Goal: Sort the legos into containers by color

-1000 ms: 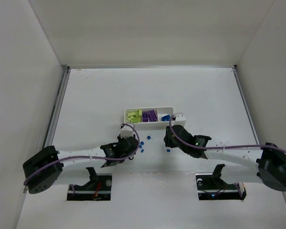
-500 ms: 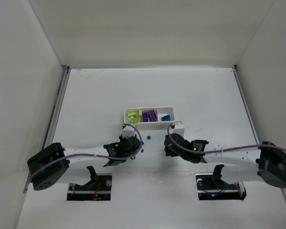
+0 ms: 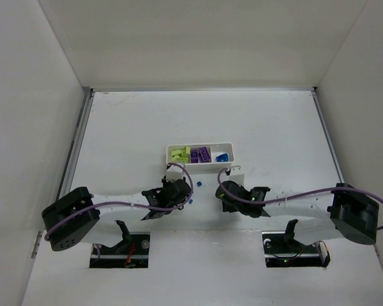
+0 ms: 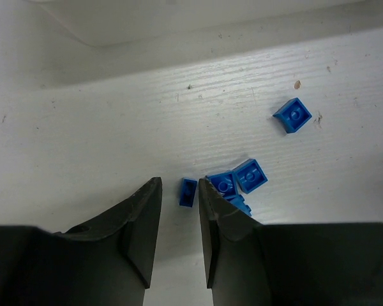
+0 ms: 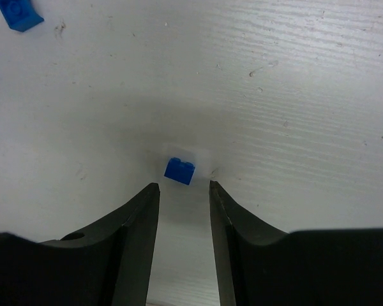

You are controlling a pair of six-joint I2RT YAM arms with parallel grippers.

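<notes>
Since the right tool (image 5: 184,189), like the left tool (image 4: 179,185), gapes empty, it should straddle the blue lego (image 5: 179,171) squarely before pinching.

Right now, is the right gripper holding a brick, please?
No, the brick lies on the table ahead of the open right gripper.

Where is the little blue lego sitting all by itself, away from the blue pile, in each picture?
Top external: the lone blue lego sits just below the tray, near the middle.
Left wrist: upper right, beyond the blue pile.
Right wrist: top-left corner, probably the same one.
Shared landmark: the blue pile, down-left of it in top and left wrist views.
</notes>
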